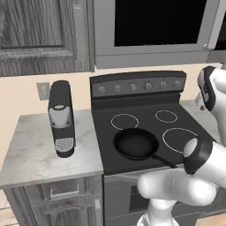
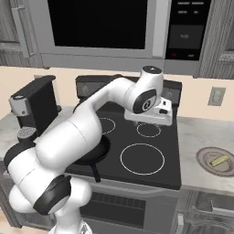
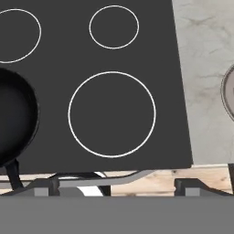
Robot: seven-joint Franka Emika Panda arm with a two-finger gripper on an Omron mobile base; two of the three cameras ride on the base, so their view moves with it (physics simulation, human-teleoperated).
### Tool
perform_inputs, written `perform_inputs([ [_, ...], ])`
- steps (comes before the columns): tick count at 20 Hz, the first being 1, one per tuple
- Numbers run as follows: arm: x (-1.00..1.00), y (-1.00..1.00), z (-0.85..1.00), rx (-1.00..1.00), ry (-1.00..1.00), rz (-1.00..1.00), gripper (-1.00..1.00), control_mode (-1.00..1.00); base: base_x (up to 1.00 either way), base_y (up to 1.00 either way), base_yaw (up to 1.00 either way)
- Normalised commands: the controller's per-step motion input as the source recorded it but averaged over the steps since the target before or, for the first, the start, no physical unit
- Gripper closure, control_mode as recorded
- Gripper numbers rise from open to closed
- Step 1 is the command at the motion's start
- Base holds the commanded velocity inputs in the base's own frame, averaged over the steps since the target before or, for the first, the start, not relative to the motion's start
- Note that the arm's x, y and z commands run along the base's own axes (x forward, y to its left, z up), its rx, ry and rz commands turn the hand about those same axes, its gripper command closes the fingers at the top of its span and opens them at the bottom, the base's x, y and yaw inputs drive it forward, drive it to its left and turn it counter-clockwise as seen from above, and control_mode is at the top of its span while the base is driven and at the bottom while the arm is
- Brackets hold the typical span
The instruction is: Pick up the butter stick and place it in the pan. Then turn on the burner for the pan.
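Observation:
The butter stick [image 2: 219,160] is a small pale yellow bar lying on a round grey plate [image 2: 206,163] on the counter right of the stove. On the stove's front left burner sits the black pan [image 1: 136,144], empty, its handle pointing toward the front edge; in the right base view my arm covers part of the pan [image 2: 99,153]. My gripper [image 3: 116,186] hangs open above the right side of the cooktop, pointing down, with nothing between its fingers. The hand view has the pan [image 3: 13,123] at the left and the plate's rim [image 3: 227,89] at the right edge.
A row of knobs [image 1: 133,87] runs along the stove's back panel. A black coffee machine [image 1: 62,118] stands on the left counter. A microwave [image 1: 154,26] hangs over the stove. The front right burner ring [image 3: 112,114] lies directly under the hand.

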Motion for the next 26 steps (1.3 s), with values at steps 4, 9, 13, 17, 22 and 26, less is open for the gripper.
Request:
perform_inputs([
  [4, 0.00, -0.29, -0.18, 0.00, 0.00, -0.09, -1.00, -1.00, 0.00, 0.00, 0.00],
  [9, 0.00, -0.28, -0.15, 0.00, 0.02, -0.14, -1.00, -1.00, 0.00, 0.00, 0.00],
  [13, 0.00, -0.33, -0.12, 0.00, 0.02, -0.17, -1.00, -1.00, 0.00, 0.00, 0.00],
  [17, 0.00, -0.31, -0.11, 0.00, 0.01, -0.20, -1.00, -1.00, 0.00, 0.00, 0.00],
  [22, 0.00, -0.28, -0.12, 0.00, 0.00, -0.23, -1.00, -1.00, 0.00, 0.00, 0.00],
  [26, 0.00, -0.29, -0.09, 0.00, 0.01, -0.23, -1.00, -1.00, 0.00, 0.00, 0.00],
])
